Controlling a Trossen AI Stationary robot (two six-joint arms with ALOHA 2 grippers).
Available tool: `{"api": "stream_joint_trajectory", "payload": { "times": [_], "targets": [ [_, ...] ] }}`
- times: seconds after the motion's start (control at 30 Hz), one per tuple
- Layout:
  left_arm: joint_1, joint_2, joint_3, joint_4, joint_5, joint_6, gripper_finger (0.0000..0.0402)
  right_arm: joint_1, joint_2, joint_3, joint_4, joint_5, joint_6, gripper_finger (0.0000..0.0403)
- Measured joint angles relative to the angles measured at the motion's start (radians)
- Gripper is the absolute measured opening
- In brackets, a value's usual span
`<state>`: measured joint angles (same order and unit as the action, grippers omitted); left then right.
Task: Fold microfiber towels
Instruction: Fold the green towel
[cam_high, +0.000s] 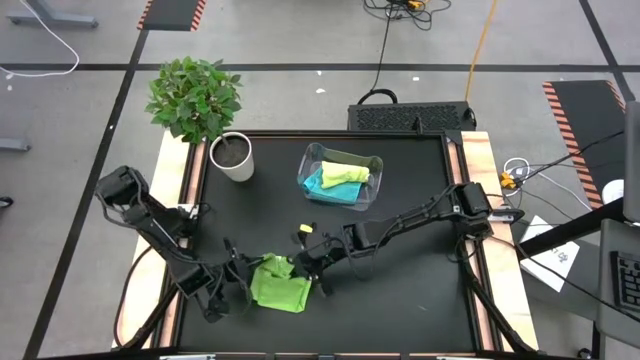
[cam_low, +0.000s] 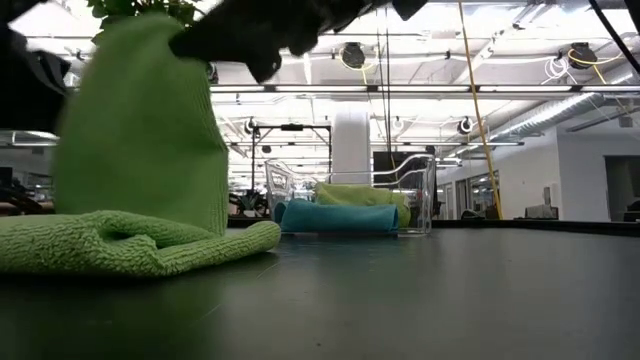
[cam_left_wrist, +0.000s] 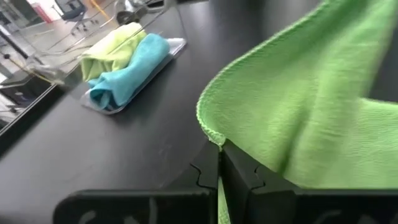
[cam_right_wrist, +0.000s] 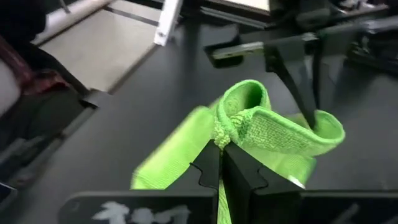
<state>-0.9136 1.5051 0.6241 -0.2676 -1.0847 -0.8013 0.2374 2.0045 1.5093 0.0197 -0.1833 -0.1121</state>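
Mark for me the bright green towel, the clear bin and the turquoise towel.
bright green towel (cam_high: 280, 288): high view, the flat part lying on the table.
clear bin (cam_high: 312, 158): high view, its rim at a corner.
turquoise towel (cam_low: 335, 217): low view, middle of the roll's side.

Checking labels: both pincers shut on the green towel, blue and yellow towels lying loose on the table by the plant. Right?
Not quite. Both pincers, left and right, are shut on the green towel, but the blue towel and yellow towel lie in the clear bin, not loose on the table. The high view shows it.
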Motion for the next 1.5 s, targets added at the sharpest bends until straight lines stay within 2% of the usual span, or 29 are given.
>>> {"api": "stream_joint_trajectory", "payload": {
  "times": [0.23, 0.47, 0.6, 0.8, 0.97, 1.1, 1.23, 1.5],
  "targets": [
    [-0.041, 0.0, 0.087, 0.0, 0.022, 0.073, 0.0005, 0.051, -0.01, 0.0, 0.053, -0.003, 0.026, 0.0],
    [-0.09, 0.0, 0.135, 0.0, 0.04, 0.067, 0.0013, 0.114, -0.024, 0.0, 0.116, -0.036, 0.043, 0.0],
    [-0.111, 0.0, 0.154, 0.005, 0.041, 0.07, 0.0004, 0.142, -0.024, 0.0, 0.164, -0.058, 0.074, 0.0],
    [-0.115, 0.0, 0.156, 0.031, 0.065, 0.072, 0.0013, 0.158, -0.024, 0.0, 0.214, -0.061, 0.119, 0.0],
    [-0.116, 0.0, 0.157, 0.067, 0.112, 0.098, 0.0005, 0.16, -0.024, 0.0, 0.29, -0.13, 0.232, 0.0],
    [-0.123, 0.0, 0.158, 0.121, 0.182, 0.127, 0.0013, 0.171, -0.024, 0.0, 0.298, -0.136, 0.281, 0.0],
    [-0.123, -0.001, 0.157, 0.116, 0.228, 0.127, 0.0005, 0.169, -0.024, 0.0, 0.299, -0.137, 0.343, 0.0],
    [-0.109, 0.0, 0.155, 0.051, 0.255, 0.091, 0.0015, 0.103, -0.024, -0.001, 0.183, -0.124, 0.42, 0.0]
  ]
}}
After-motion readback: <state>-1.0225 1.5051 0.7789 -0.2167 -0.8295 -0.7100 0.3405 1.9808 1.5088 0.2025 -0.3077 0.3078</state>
